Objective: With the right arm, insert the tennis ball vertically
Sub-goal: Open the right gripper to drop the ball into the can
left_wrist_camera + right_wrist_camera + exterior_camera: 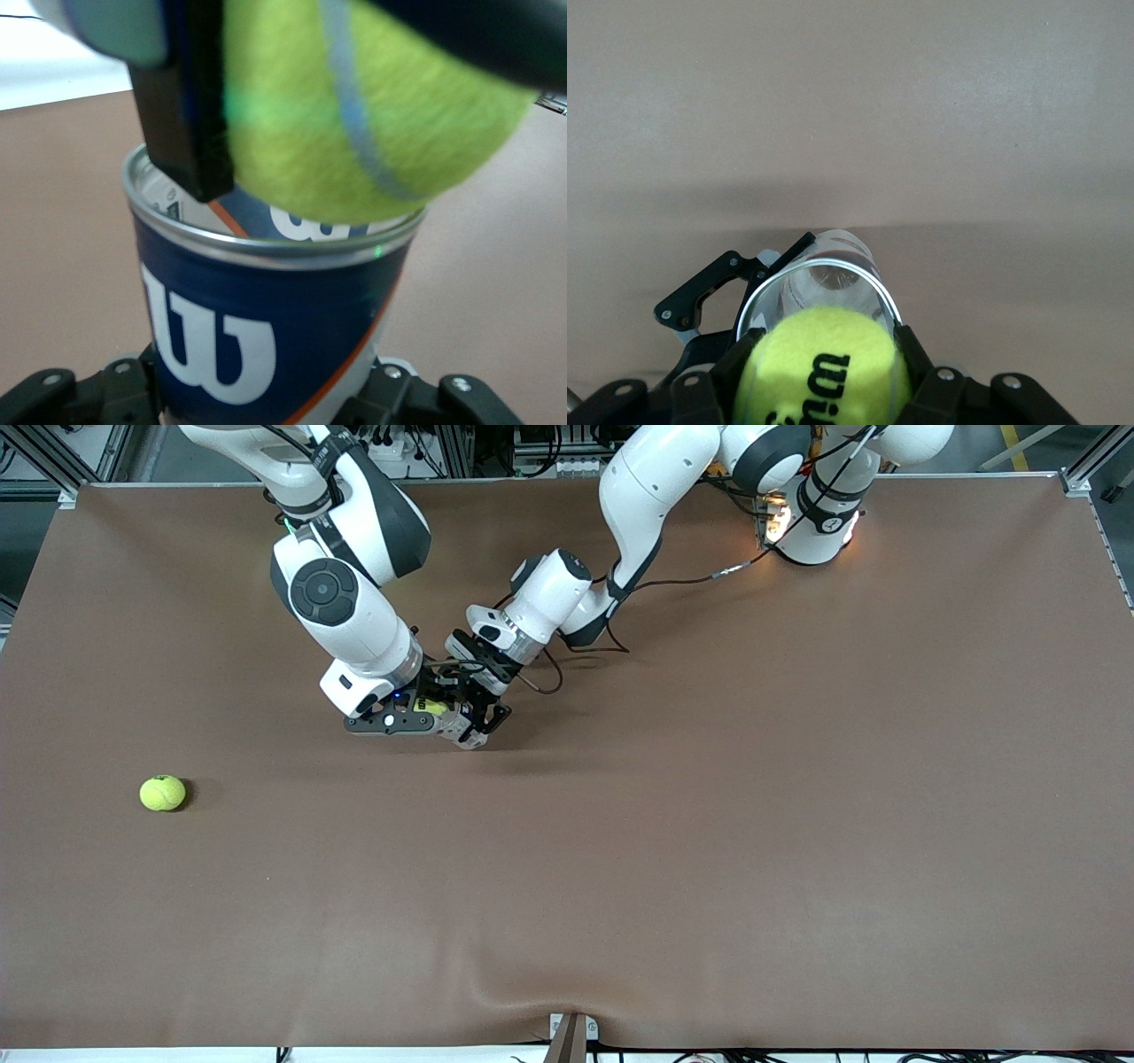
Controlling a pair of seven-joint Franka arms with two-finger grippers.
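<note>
The can (266, 310) is held upright by the left pincer (266, 403); the ball (824, 367), clamped in the right pincer (824, 390), is poised at its mouth.

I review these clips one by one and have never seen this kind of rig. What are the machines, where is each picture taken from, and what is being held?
Two white robot arms work at a brown table. The front view looks down from across the table; the other two come from cameras on each arm's wrist.

The left gripper is shut on a blue ball can, holding it upright with its mouth open. The right gripper is shut on a tennis ball and holds it right at the can's mouth, partly over the rim, so the ball is not yet inside. The can looks empty from the right wrist view.

A second ball lies loose on the table, toward the right arm's end and nearer the front camera.
</note>
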